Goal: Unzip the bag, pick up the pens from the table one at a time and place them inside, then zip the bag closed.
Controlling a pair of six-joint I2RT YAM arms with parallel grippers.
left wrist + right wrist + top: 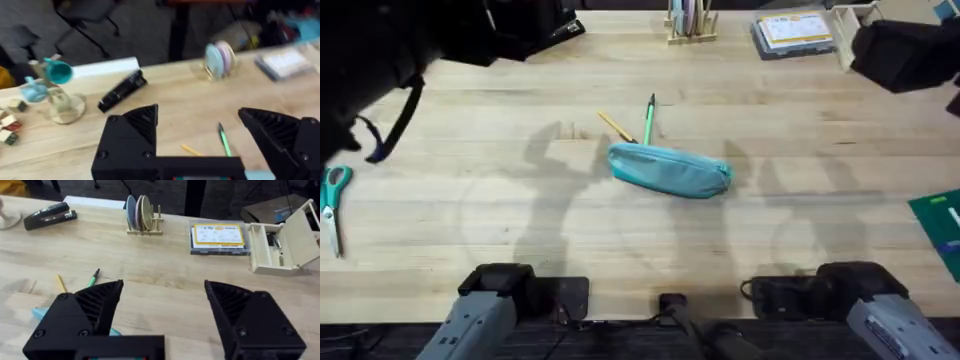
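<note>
The teal bag (670,170) lies near the middle of the table (500,200), and its zipper state cannot be made out. Just behind it lie two pens: a yellow one (616,127) and a green one with a dark end (648,118). My left gripper (197,114) hangs open and empty above the table, with the green pen (224,140), the yellow pen (190,149) and a sliver of the bag (260,175) below it. My right gripper (164,287) is also open and empty, held high, with the green pen (93,278) and the yellow pen (61,283) beyond its fingers.
Teal-handled scissors (332,200) lie at the table's left edge. A wooden holder (690,20) and a clear box of cards (792,32) stand at the back. A black stapler (122,90) lies at the back left, a beige open box (285,242) at the back right, and a green item (940,225) at the right edge.
</note>
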